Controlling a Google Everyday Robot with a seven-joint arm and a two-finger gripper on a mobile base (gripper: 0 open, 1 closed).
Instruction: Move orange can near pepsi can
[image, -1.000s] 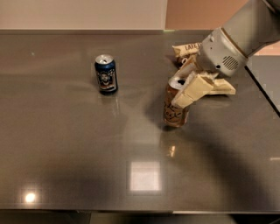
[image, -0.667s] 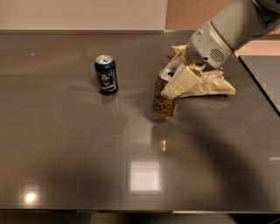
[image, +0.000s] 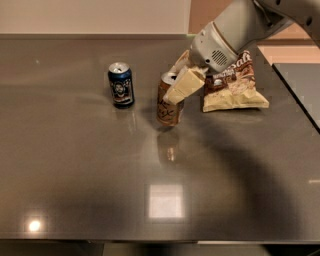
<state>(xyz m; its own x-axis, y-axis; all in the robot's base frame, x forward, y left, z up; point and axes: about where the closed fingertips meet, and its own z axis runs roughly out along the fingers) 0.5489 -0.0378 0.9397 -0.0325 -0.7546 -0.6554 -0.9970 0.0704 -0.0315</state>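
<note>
Carrying looks to be the step in hand: the gripper (image: 174, 85) is pinching the orange can (image: 167, 110) near its top, tilted, between the pepsi can (image: 121, 85) and a chip bag (image: 235, 89). Next, I am guessing, it is needing a short shift toward the pepsi can, an upright set-down, then release.

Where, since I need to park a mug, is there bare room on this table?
The front of the table, below both cans, is bare, as is the stretch left of the pepsi can. Crowded: back right, where the gripper holds the orange can beside the chip bag.
</note>
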